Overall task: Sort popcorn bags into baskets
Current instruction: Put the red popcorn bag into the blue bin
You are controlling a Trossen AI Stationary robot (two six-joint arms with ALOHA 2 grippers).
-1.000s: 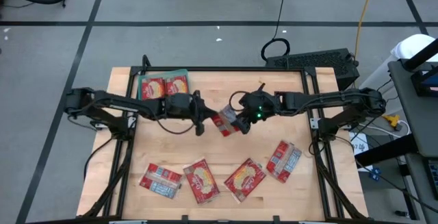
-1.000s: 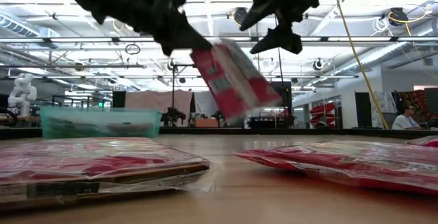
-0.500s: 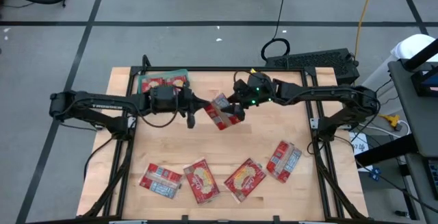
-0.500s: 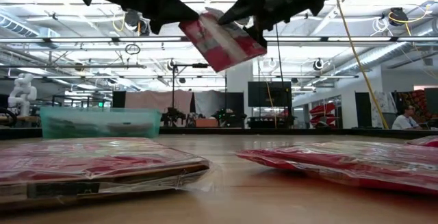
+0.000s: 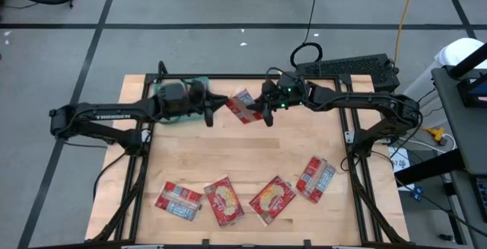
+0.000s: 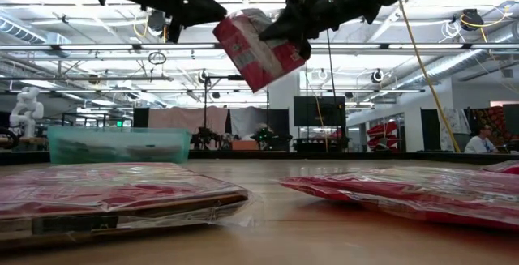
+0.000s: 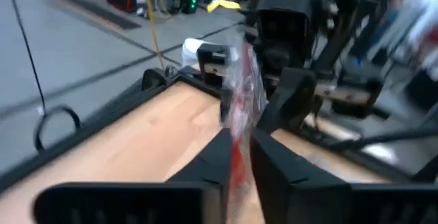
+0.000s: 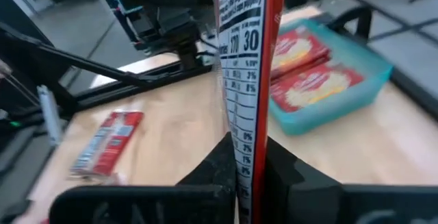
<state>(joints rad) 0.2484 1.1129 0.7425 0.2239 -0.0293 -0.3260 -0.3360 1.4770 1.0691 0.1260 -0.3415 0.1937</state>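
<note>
One red popcorn bag hangs high over the table's far middle, between my two grippers. My left gripper comes in from the left and is shut on the bag's left end. My right gripper comes in from the right and is shut on its right end. The teal basket stands at the far left corner with two bags lying flat in it. From above, my left arm hides most of the basket. Several more bags lie flat along the table's near side. My left gripper has the bag's left edge between its two fingers, which come about level from the table's left. Only a thin strip of the packet shows between them. My right gripper pinches the bag's right end between its two fingers, coming about level from the table's right. The bag is lifted clear and tilted, its lower corner hanging below the fingers.
Bags on the near side: one at the left, two in the middle, one toward the right. Bare wood lies between them and the grippers. A dark metal frame runs round the table.
Both grippers have carried the bag up and toward the table's far edge. My right gripper, open a second ago, has shut on the bag's right end. The bag hung steeply below my left gripper then; it now sits higher and less steep between the two.
</note>
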